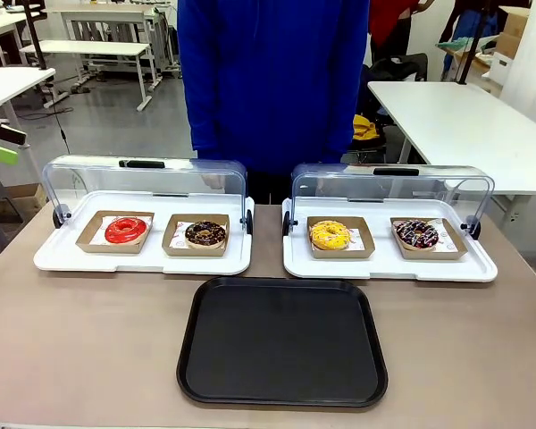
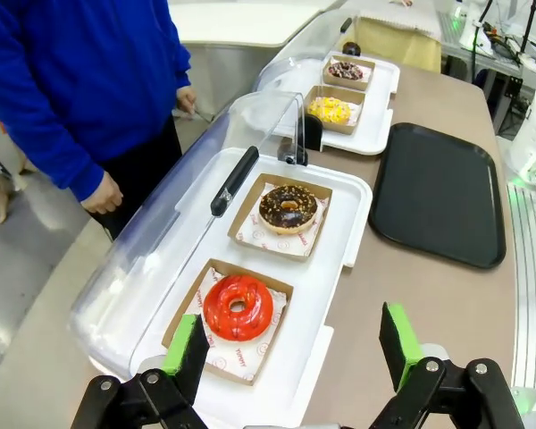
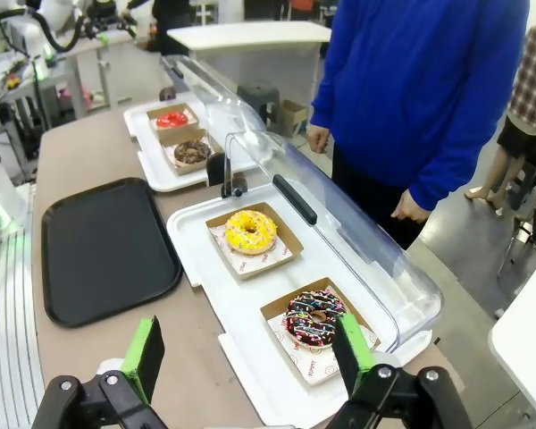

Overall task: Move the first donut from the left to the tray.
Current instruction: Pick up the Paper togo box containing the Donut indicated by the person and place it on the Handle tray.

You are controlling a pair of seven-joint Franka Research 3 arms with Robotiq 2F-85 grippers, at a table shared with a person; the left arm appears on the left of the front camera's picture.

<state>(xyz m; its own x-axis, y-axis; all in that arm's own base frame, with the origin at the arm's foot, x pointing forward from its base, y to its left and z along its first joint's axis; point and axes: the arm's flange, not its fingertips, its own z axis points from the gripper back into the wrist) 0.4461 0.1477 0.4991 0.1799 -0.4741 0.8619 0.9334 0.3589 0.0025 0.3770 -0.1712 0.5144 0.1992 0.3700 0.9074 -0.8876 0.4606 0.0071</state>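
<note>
Your left gripper point(image 2: 290, 344) hangs apart and empty high up and well to the left of the first donut point(image 2: 238, 307), whose lid point(image 2: 152, 259) stands raised for access. The tray point(image 2: 438, 192) waits beyond, rightward

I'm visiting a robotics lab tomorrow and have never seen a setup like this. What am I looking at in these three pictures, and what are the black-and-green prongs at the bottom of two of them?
This is a two-armed robot working at a table. The front view looks from between the arms across the table at a person in a blue top. The other two pictures come from cameras on the robot's wrists. The prongs are each arm's own fingers: the left gripper and the right gripper. Both are open and hold nothing.

On the table, the left white tray holds a red donut and a chocolate donut. The right white tray holds a yellow donut and a sprinkled donut. Each sits in a cardboard holder, and the clear lids are swung open. Nearer the robot lies a black tray.
</note>
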